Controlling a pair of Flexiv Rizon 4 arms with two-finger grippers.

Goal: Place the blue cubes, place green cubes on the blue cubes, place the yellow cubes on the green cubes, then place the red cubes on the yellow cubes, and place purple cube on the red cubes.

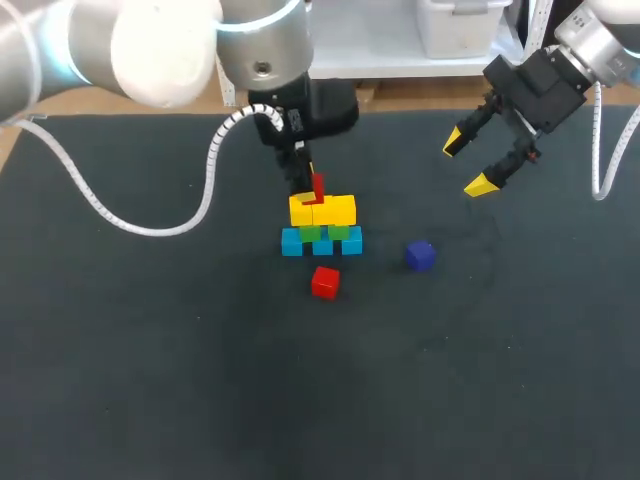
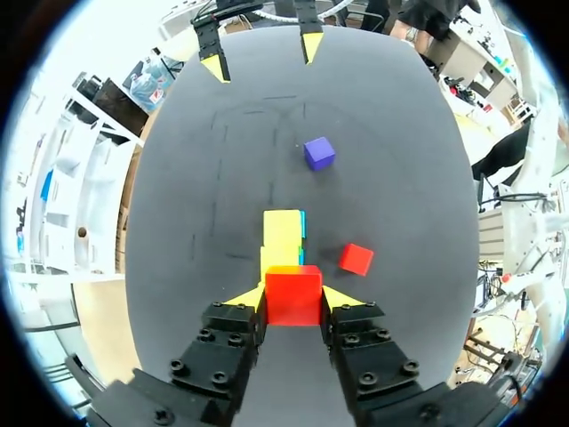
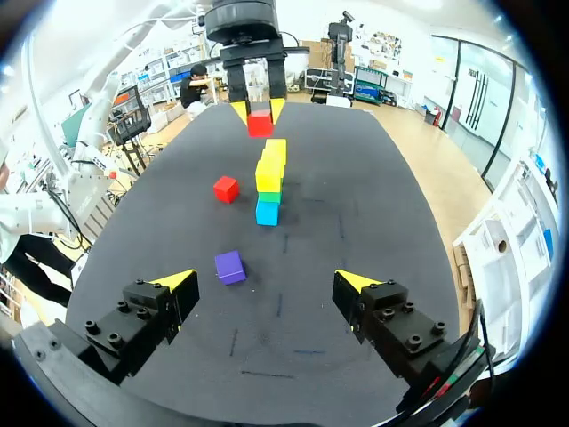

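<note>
Red layer in hand. Our left jaws are clamped on a red cube point(image 1: 318, 186) just above the yellow cubes point(image 1: 323, 211); our right jaws gape, well apart from the stack. Next, we judge: lower it squarely, then release. The second red cube point(image 1: 325, 282) and the purple cube point(image 1: 420, 256) lie on the table point(image 1: 150, 350).

Our right gripper point(image 3: 267, 281) stands open above the dark table point(image 3: 373, 222), with its two yellow tips wide apart and nothing between them. Just ahead of it the purple cube point(image 3: 229, 266) lies alone on the table. Farther ahead we see the stack point(image 3: 268, 191): a blue cube point(image 3: 267, 213) at the bottom, a green cube point(image 3: 269, 197) on it, and yellow cubes point(image 3: 270, 169) on top. Beside the stack, apart from it, lies a loose red cube point(image 3: 226, 189). At the far end of the stack our left gripper point(image 3: 259, 113) hangs from above and grips a second red cube point(image 3: 260, 124) between its tips, over the yellow cubes. We cannot tell whether it touches them.
</note>
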